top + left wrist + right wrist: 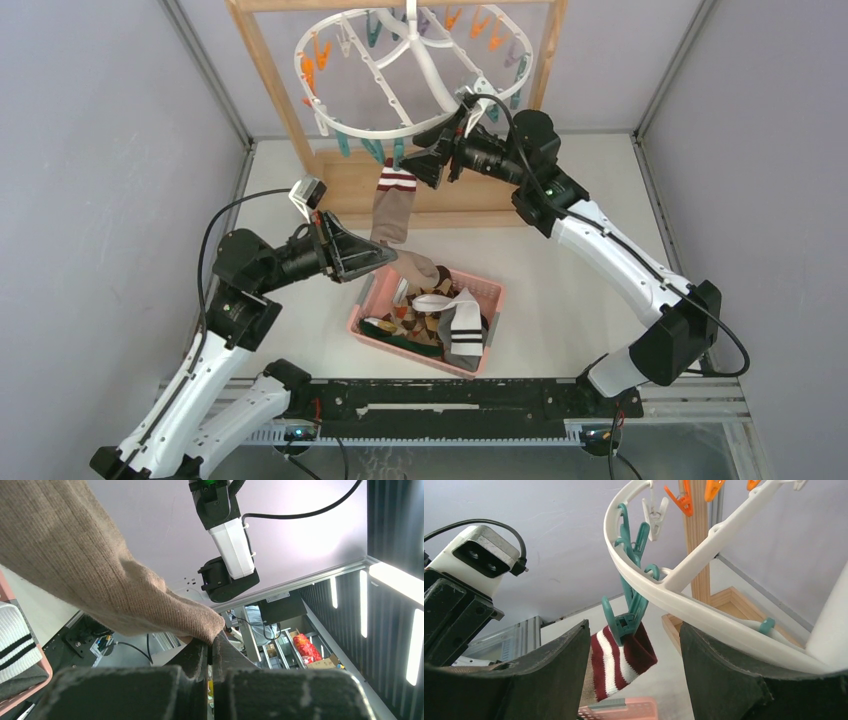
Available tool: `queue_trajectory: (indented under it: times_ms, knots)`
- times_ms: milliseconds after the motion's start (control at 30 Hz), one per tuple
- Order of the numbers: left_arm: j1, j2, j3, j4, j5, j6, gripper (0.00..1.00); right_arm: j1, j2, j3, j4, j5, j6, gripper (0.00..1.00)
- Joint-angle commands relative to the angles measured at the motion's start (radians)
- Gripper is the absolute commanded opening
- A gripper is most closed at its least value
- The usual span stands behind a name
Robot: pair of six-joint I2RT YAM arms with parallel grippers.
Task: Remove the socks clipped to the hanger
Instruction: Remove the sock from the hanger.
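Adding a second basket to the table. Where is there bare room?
Bare table lies right of the pink basket, up to the right arm. A narrower strip lies left of it. Crowded: basket to wooden frame, where the clipped sock hangs between left claw and right claw.

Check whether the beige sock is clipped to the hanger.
Clipped. A teal clip grips the maroon-striped cuff of the sock under the hanger.

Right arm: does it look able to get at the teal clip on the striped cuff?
Probably yes: the right end effector is open, the teal clip hangs right between its fingers, nothing blocking. The left end effector holds the sock by its toe, lower down.
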State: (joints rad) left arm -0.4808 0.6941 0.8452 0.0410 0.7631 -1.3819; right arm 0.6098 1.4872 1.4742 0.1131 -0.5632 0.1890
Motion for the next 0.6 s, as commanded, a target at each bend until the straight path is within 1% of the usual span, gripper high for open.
queue_trajectory:
  times_ms: [0, 567]
  knots:
    - [0.008, -0.005, -0.007, 0.02, 0.016, -0.012, 0.0, -0.013, -0.018, 0.014, 0.083, -0.03, 0.038, 0.73]
    - [0.008, 0.012, 0.002, 0.014, 0.029, -0.015, 0.0, -0.003, 0.057, 0.07, 0.157, -0.069, 0.122, 0.73]
